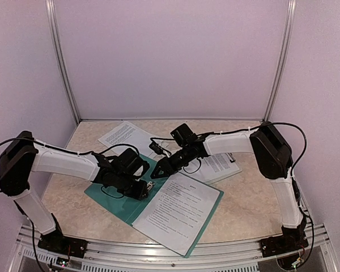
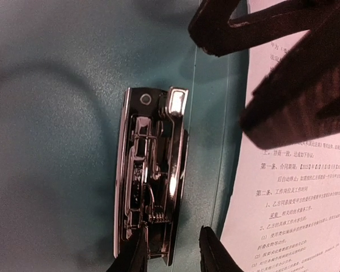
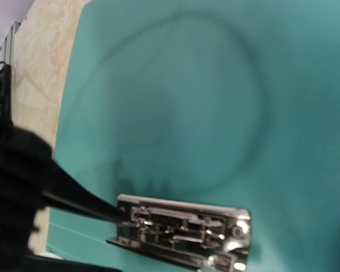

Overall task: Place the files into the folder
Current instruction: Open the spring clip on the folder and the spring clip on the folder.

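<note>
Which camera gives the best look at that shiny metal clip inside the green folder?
The left wrist view: the clip sits mid-frame, sharp and nearly whole on the folder. The right wrist view shows it blurred and cut by the bottom edge. From the top view it is too small to make out.

The left arm (image 1: 65, 161) runs from its raised shoulder rightward across the front. Its forearm is nearly level and its wrist is bent down, so the left gripper (image 1: 144, 190) points down and to the right with its fingertips (image 2: 214, 258) a little apart. The right arm (image 1: 229, 143) folds at a high elbow and stretches leftward, sloping down. The right gripper (image 1: 162, 166) hangs just beside the left one, its two fingers (image 2: 306, 96) spread in a narrow V.
</note>
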